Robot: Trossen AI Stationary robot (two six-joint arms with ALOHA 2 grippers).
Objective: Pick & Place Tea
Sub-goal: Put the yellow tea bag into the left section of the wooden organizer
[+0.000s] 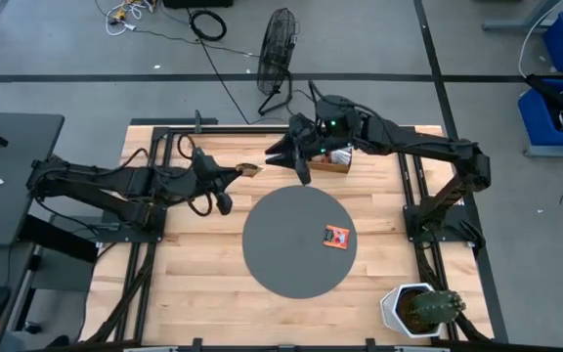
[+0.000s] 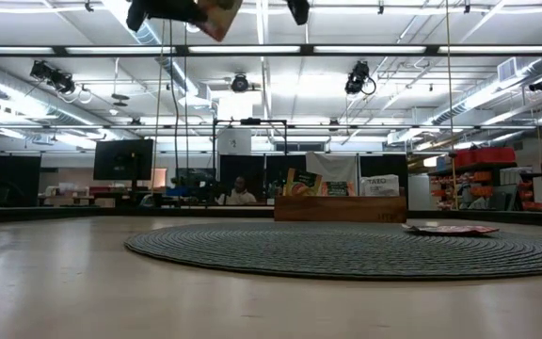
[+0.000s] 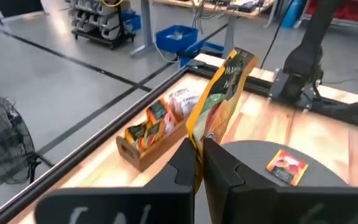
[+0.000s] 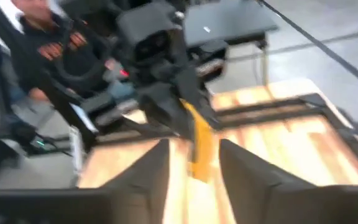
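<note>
Orange and green foil is being pinched between the closed fingers of the left gripper (image 3: 199, 163), which is being held in the air over the far left part of the wooden table (image 1: 194, 284). The held tea sachet (image 3: 219, 96) is being carried on edge, its long axis running forward out of the fingers toward the right arm. In the high view this sachet (image 1: 251, 169) is seen just left of the right gripper (image 1: 283, 154), so the two grippers are nearly tip to tip. From the right wrist view, the right gripper (image 4: 194, 163) is being held with its fingers parted, the yellow sachet edge standing between them but not clearly touched; it is judged released.

The coming move is being judged as a handover to the right gripper; the round grey mat (image 1: 277, 259) lies nearer the camera edge of the table and slightly right of the left gripper. One orange-red sachet (image 1: 336, 237) is already lying flat on the mat's right side. Behind the mat, the wooden tray (image 1: 335, 163) with more sachets is being partly covered by the right arm. A potted cactus (image 1: 420, 309) is standing well apart at the near right corner.
</note>
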